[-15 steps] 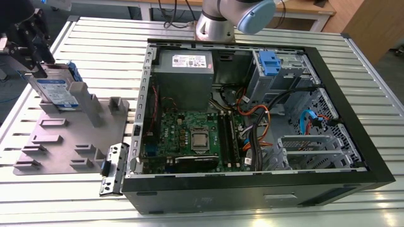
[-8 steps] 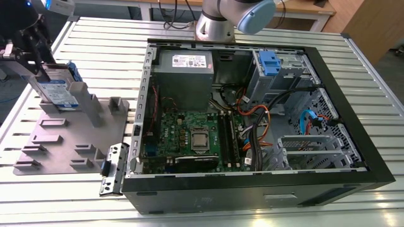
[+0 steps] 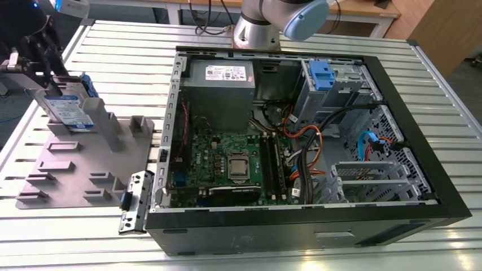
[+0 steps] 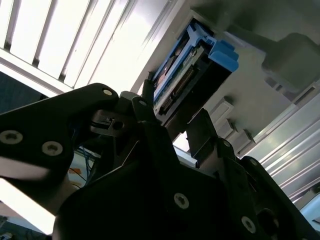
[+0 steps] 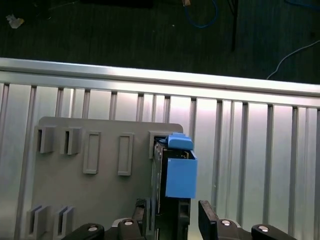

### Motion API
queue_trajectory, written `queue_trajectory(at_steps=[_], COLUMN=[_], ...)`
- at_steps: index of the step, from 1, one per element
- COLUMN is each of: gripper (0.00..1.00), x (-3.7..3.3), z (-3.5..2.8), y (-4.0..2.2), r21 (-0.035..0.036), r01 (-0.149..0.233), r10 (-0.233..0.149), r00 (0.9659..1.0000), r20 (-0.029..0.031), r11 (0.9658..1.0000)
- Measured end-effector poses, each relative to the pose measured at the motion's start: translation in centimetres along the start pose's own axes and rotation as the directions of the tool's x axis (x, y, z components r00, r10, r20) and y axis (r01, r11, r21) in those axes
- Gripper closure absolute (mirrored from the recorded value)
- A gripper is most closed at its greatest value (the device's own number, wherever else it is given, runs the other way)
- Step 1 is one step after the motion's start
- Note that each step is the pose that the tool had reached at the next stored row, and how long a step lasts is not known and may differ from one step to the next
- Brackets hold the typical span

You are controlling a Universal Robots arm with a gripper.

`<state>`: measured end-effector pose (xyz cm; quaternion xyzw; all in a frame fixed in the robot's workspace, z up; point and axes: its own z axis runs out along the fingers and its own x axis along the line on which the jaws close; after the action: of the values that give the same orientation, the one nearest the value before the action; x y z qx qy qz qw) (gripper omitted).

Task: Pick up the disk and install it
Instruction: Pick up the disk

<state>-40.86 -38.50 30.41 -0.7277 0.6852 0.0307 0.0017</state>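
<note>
Gripper (image 5: 174, 216) spread around the disk (image 5: 175, 180), not clamped

We see its fingers (image 5: 207, 220) sitting either side of the disk with a gap on one side. The disk stands on edge in a slot of the grey holder (image 3: 75, 175) on the slatted table (image 3: 113, 39), with a grey post (image 3: 110, 127) just beside it. Well apart, to the exterior view's right, the open computer case (image 3: 444, 169) holds a circuit board (image 3: 226, 164), a grey box (image 3: 218, 90) and cables (image 3: 316, 141).

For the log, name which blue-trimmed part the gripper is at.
The disk standing in the grey holder outside the case, beside the gripper; the latch sits inside the case.
</note>
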Motion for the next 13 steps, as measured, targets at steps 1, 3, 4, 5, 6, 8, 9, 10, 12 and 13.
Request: queue_trajectory(at_steps=[1, 3, 4, 5, 6, 8, 9, 10, 12, 13], gripper=[0.47, 0.47, 0.47, 0.47, 0.47, 0.47, 0.47, 0.49, 0.55, 0.55], x=[0.0, 0.02, 0.02, 0.02, 0.02, 0.02, 0.02, 0.02, 0.02, 0.02], z=[0.07, 0.18, 0.17, 0.18, 0.18, 0.19, 0.19, 0.19, 0.19, 0.19], y=[0.0, 0.0, 0.0, 0.0, 0.0, 0.0, 0.0, 0.0, -0.01, 0.0], r21=[0.0002, -0.0001, -0.0003, -0.0003, -0.0003, -0.0002, -0.0001, -0.0002, -0.0001, -0.0002], r01=[0.0, 0.0, 0.0, 0.0, 0.0, 0.0, 0.0, 0.0, 0.0, 0.0], r10=[0.0, 0.0, 0.0, 0.0, 0.0, 0.0, 0.0, 0.0, 0.0, 0.0], r00=[1.0, 1.0, 1.0, 1.0, 1.0, 1.0, 1.0, 1.0, 1.0, 1.0], r20=[0.0001, 0.0, -0.0001, -0.0001, -0.0001, 0.0, 0.0, 0.0, 0.0, 0.0], r11=[1.0, 1.0, 1.0, 1.0, 1.0, 1.0, 1.0, 1.0, 1.0, 1.0])
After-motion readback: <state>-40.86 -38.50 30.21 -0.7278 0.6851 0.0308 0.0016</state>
